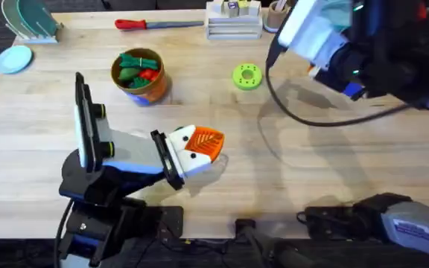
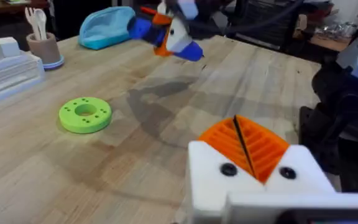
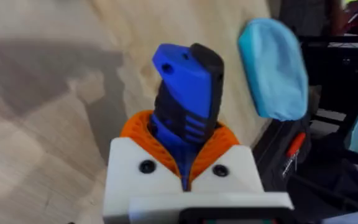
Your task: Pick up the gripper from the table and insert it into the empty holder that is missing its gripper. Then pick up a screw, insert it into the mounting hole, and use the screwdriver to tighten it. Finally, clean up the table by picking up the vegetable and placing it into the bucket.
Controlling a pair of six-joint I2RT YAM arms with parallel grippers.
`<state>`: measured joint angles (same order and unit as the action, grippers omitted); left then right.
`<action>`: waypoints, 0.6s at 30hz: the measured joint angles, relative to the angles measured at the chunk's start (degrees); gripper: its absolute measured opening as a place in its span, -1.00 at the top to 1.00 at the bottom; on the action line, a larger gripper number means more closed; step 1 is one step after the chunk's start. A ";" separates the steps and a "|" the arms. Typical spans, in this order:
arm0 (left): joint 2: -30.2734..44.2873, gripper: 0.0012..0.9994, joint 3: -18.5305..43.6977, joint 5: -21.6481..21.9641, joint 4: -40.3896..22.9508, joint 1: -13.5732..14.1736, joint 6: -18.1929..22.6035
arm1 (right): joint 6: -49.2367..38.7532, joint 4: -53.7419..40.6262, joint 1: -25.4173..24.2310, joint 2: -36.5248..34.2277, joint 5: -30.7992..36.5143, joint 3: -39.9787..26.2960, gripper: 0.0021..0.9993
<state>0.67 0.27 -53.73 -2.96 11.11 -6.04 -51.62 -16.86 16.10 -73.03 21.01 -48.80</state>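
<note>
My right gripper (image 3: 185,146) is shut on the blue screwdriver (image 3: 185,93), whose body stands up between the orange pads. In the overhead view the right gripper (image 1: 320,65) hangs high over the back right of the table, with a bit of the blue screwdriver (image 1: 354,91) showing. My left gripper (image 1: 213,141) rests low near the table's middle, its orange pads (image 2: 263,146) pressed together on nothing. The orange-tan bucket (image 1: 138,78) holds green and red toy vegetables. The orange gripper, the holder and the screw are together on my left gripper.
A green disc (image 1: 246,76) with holes lies right of the bucket. A red-handled screwdriver (image 1: 136,24), a white rack (image 1: 233,24) and a cup (image 1: 278,15) line the back edge. A black cable (image 1: 304,115) loops over the table's right half. A light blue pouch (image 2: 107,28) lies far back.
</note>
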 joint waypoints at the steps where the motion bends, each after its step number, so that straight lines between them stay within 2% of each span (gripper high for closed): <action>1: 0.02 0.98 0.00 0.00 0.00 0.00 0.00 | -1.61 -0.36 -0.03 -1.61 0.69 0.00 0.96; 11: 0.00 0.98 0.00 0.01 0.00 0.00 0.00 | -7.14 -0.31 0.00 -12.92 2.11 0.00 0.96; 18: 0.01 0.98 0.00 0.00 0.00 0.00 0.00 | -8.05 -2.17 0.63 -17.57 1.72 -0.02 0.96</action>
<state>0.68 0.27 -53.73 -2.96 11.11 -6.04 -59.67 -19.03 16.73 -90.59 22.73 -48.82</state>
